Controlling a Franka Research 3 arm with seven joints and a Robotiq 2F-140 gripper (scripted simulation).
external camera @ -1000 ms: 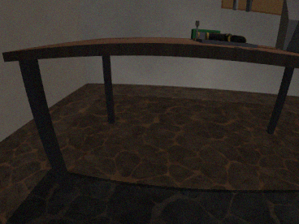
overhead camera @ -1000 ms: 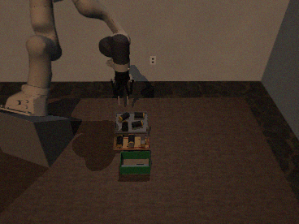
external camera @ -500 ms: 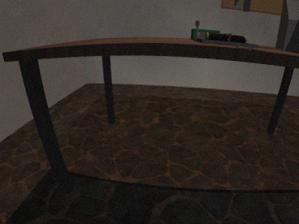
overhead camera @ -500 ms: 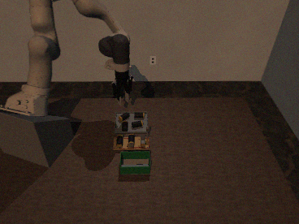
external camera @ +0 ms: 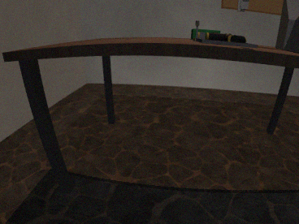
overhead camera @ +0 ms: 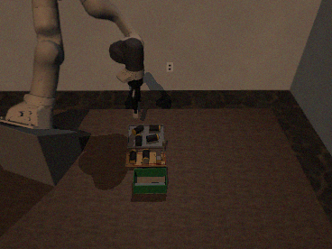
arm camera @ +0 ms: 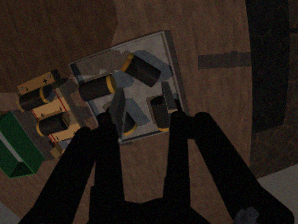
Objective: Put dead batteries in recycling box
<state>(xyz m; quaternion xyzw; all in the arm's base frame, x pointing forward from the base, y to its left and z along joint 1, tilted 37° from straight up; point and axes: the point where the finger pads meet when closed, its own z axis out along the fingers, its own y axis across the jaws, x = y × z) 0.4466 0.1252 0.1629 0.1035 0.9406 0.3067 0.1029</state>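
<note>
Plus sign on the wooden battery holder (overhead camera: 127, 165) (arm camera: 63, 136), other markings too blurred to read

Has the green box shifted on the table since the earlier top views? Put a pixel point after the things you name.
No; the green box (overhead camera: 150, 189) (arm camera: 29, 159) (external camera: 193, 34) keeps its place just beside the battery holder (overhead camera: 145, 166) (arm camera: 39, 79).
</note>
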